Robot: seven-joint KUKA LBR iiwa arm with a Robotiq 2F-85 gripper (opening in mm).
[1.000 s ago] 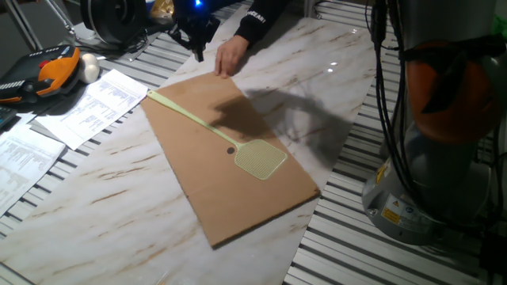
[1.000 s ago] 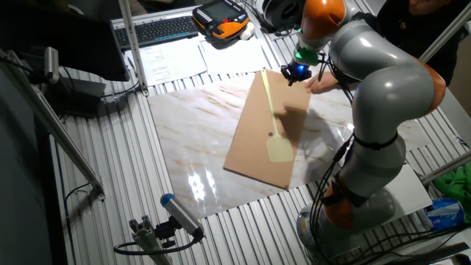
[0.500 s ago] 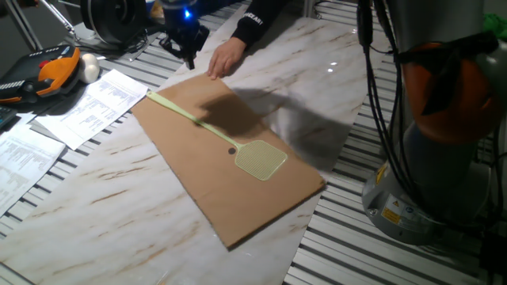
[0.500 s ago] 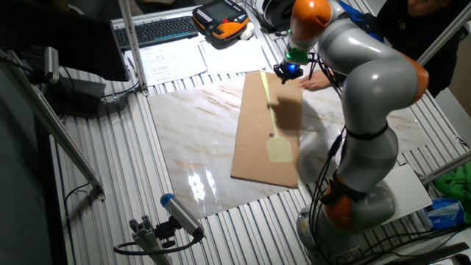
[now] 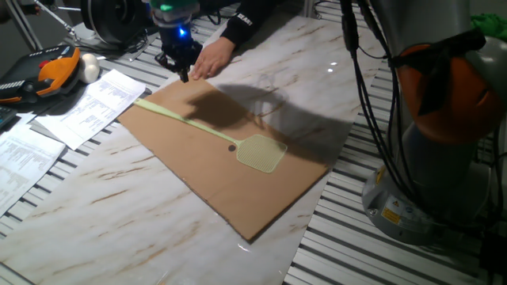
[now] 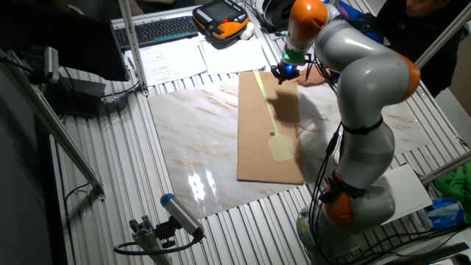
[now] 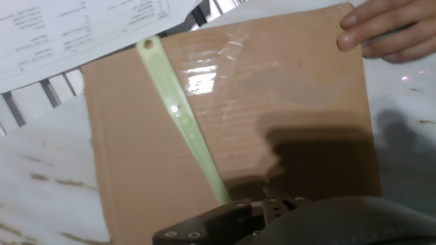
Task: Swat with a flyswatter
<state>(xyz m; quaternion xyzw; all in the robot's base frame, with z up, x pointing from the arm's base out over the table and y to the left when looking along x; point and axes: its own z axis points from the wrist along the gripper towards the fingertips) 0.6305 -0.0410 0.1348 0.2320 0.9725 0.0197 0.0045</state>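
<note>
The pale yellow-green flyswatter [image 5: 261, 153] lies flat on a brown cardboard sheet [image 5: 238, 194] on the marble tabletop. Its thin handle [image 5: 186, 123] runs to the sheet's far-left corner. It also shows in the other fixed view [image 6: 281, 149] and, handle only, in the hand view [image 7: 180, 119]. My gripper [image 5: 182, 70], also seen in the other fixed view [image 6: 283, 72], hangs above the sheet's far edge near the handle's end and holds nothing. Its fingers are too dark and small to tell open from shut. The hand view shows the hand's dark body [image 7: 272, 214].
A person's hand [image 5: 207, 57] holds the sheet's far corner, right beside my gripper; its fingers show in the hand view [image 7: 388, 30]. Printed papers [image 5: 87, 107] and an orange-black pendant [image 5: 47, 71] lie at the left. My arm's base [image 5: 432, 158] stands at the right.
The person's hand has turned and shifted the cardboard with the flyswatter on it. My gripper has moved left and lower, nearer the handle's end.
</note>
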